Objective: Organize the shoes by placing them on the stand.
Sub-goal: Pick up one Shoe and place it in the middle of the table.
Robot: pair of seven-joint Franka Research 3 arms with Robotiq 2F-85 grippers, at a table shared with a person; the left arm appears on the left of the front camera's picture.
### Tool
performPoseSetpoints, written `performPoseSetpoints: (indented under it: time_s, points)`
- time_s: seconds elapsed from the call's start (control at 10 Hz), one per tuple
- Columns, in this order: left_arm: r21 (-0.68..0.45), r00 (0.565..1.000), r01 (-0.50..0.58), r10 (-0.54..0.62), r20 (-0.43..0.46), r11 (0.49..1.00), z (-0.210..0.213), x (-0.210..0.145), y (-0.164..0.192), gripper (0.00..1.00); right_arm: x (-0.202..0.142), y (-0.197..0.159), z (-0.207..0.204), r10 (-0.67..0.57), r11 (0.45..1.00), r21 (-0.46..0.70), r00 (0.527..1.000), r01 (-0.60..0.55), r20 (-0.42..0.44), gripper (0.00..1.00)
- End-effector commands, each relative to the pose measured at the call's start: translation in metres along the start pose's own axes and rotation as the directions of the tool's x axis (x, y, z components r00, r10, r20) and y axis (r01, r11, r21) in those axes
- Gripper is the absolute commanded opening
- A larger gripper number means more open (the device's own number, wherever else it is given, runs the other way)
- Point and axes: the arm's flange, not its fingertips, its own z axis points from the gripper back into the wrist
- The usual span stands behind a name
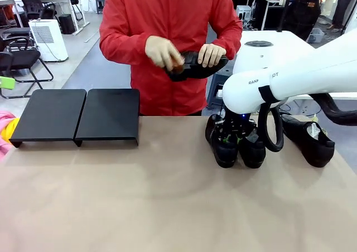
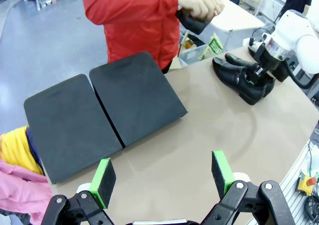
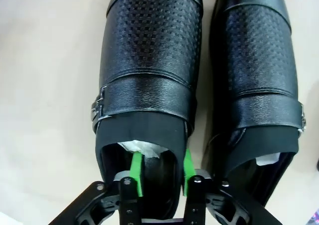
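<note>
Right gripper (image 3: 162,174) poised on a pair of shoes (image 1: 239,146) standing well right of the stand (image 1: 78,115). One finger sits inside the collar of one shoe (image 3: 149,60), the other outside its side wall, a straddle suited to lifting by the rim. The pads do not pinch yet. Left gripper (image 2: 163,177), pads wide apart and empty, hovers high above the table, well back from the stand, probably waiting. No shoe is on the stand yet. Beyond its right end, a person's hands (image 1: 162,51) hold another shoe (image 1: 195,67). A further shoe (image 1: 309,140) lies farthest from the stand.
</note>
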Motion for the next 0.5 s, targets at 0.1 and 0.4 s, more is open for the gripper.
performPoseSetpoints:
  time_s: [0.1,0.4]
  points:
    - [-0.004,1.000,0.003,-0.003,0.003,1.000,0.0006,0.0001,0.0006,1.00,0.0073,0.0015,-0.0075,0.005,1.000,-0.015,1.000,-0.005,0.005,0.00]
    - [-0.004,1.000,0.003,-0.003,0.003,1.000,0.0006,0.0001,0.0006,1.00,0.0077,0.0003,-0.0085,0.009,1.000,-0.022,1.000,-0.009,0.004,0.00]
